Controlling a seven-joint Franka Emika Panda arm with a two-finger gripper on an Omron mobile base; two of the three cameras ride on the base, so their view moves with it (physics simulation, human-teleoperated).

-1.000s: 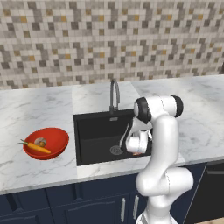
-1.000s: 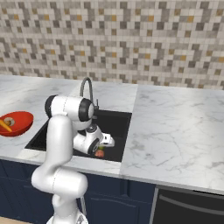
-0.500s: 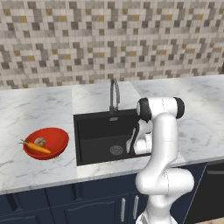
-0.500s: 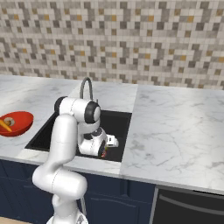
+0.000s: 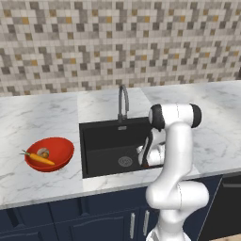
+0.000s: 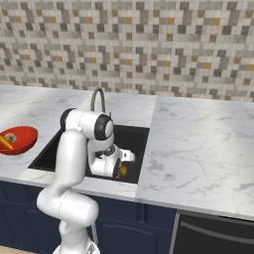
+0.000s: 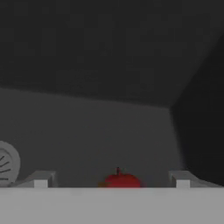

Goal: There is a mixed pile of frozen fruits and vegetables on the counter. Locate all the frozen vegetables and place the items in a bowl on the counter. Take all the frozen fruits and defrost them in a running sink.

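The gripper [image 7: 111,183] hangs low inside the black sink [image 5: 101,141] with its fingers spread wide, and the small reddish fruit [image 7: 122,180] sits between them with clear gaps on both sides, so nothing is clamped. In the right base view the same fruit [image 6: 122,170] lies on the basin floor at the near right corner, beside the hand. It looks small, round, hard and glossy, so I judge it light and stiff but prone to roll or squirt out of a narrow pinch; the safest hold would be across its widest middle, below the little stem at 12 o'clock. The round metal drain [image 7: 6,162] shows at 9 o'clock in the hand view, well apart from the fruit. Room is tight: the basin's right wall rises close at 3 o'clock and the front wall is near, so any retreat should probably go straight up before swinging. The tap [image 5: 123,100] stands over the back rim. The red bowl [image 5: 61,147] holds the carrot [image 5: 39,159] and the beige lump [image 5: 43,152] on the counter [image 5: 37,117], left of the sink. I see no running water.
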